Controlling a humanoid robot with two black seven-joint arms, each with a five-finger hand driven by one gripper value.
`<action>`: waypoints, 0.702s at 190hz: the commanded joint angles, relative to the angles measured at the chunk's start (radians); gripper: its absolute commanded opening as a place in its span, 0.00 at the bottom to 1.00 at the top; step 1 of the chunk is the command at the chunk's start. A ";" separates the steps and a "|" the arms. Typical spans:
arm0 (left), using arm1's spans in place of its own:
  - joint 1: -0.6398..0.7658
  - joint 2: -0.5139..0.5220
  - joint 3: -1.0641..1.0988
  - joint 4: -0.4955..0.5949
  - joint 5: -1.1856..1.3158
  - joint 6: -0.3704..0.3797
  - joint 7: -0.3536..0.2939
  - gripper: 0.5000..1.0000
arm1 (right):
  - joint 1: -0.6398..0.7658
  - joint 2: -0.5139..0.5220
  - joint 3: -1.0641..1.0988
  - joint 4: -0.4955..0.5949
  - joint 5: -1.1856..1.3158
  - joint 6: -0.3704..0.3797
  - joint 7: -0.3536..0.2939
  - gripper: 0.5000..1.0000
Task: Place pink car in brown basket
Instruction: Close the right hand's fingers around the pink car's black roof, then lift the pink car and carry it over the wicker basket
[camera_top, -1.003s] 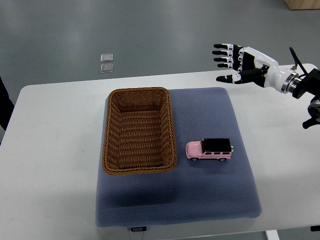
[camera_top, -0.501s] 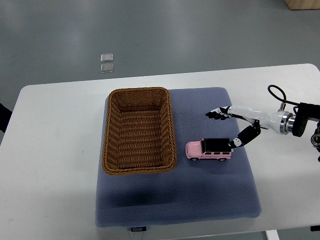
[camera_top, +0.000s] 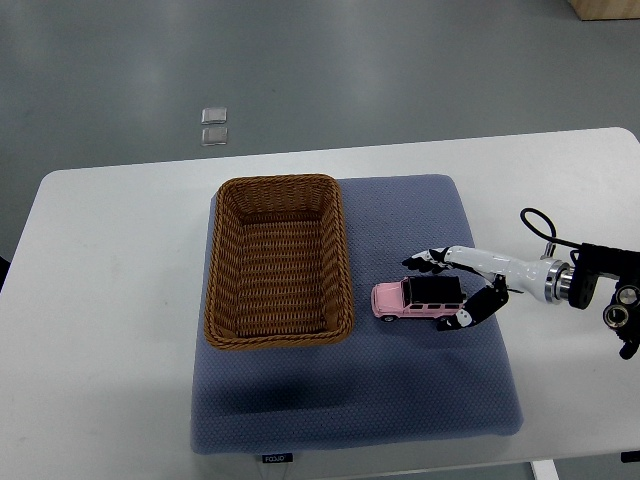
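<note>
The pink car (camera_top: 405, 300), a toy with a black roof, lies on the blue-grey mat (camera_top: 400, 400) just right of the brown wicker basket (camera_top: 278, 335), which has nothing in it. My right hand (camera_top: 433, 292) reaches in from the right and straddles the car's rear half. Its fingers (camera_top: 424, 262) stretch over the far side and the thumb (camera_top: 472, 314) curls at the near rear corner. The hand is open around the car, and the car rests on the mat. My left arm is out of view.
The mat lies on a white table (camera_top: 100, 300). Two small clear squares (camera_top: 213, 125) lie on the grey floor beyond the table's far edge. A wooden corner (camera_top: 605, 8) shows at the top right.
My right hand came down from high over the table's far right corner to the car, and now brackets its rear half. The car and basket have not moved.
</note>
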 joint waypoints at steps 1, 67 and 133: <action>0.000 0.000 0.000 0.000 0.000 0.000 0.000 1.00 | -0.006 0.006 0.000 -0.006 -0.011 -0.012 0.001 0.72; 0.000 0.000 0.000 0.000 0.000 0.002 0.000 1.00 | -0.010 0.017 -0.009 -0.031 -0.087 -0.039 0.005 0.00; -0.001 0.000 0.000 0.000 0.000 0.002 0.000 1.00 | 0.092 -0.132 0.011 0.005 -0.040 -0.010 0.065 0.00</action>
